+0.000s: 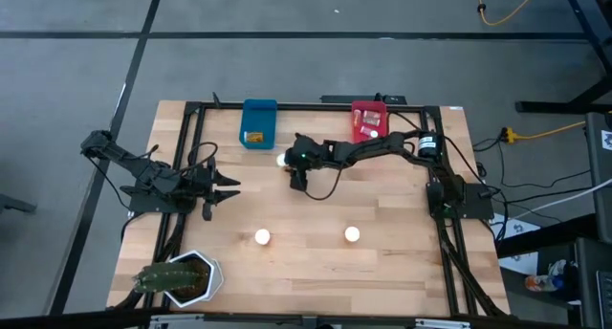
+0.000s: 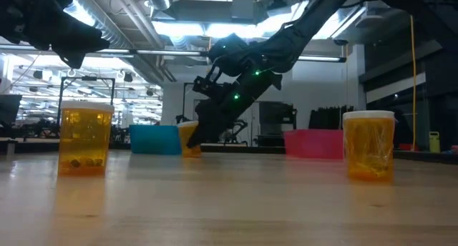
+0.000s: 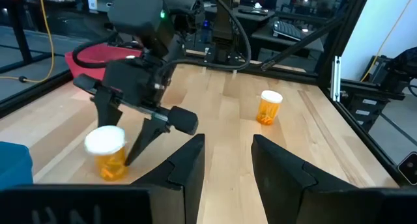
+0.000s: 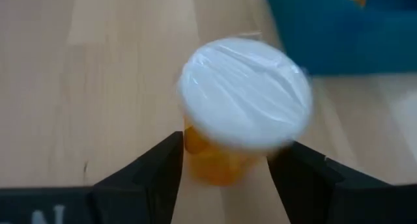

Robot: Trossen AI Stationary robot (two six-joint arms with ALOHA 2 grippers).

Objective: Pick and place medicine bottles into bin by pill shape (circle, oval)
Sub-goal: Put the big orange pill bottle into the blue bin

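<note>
- I saw R gripper [image 1: 287, 164] w/ jaws spread open round amber white-capped medicine bottle [image 4: 244, 113], near blue plastic bin [image 1: 258, 123].
- L gripper [image 1: 229, 188] idled at table's left, jaws open.

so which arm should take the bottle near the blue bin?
Right. The right gripper already straddles that bottle, fingers open either side. The left gripper waits near the table's left edge.

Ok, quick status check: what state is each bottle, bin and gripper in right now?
Bottle by the blue bin: capped, upright, between the right gripper's fingers.
Front left bottle: capped, upright, free.
Front right bottle: capped, upright, free.
Blue bin: holds something orange.
Red bin: holds something pale.
Right gripper: open, straddling the bottle.
Left gripper: open, empty.
</note>
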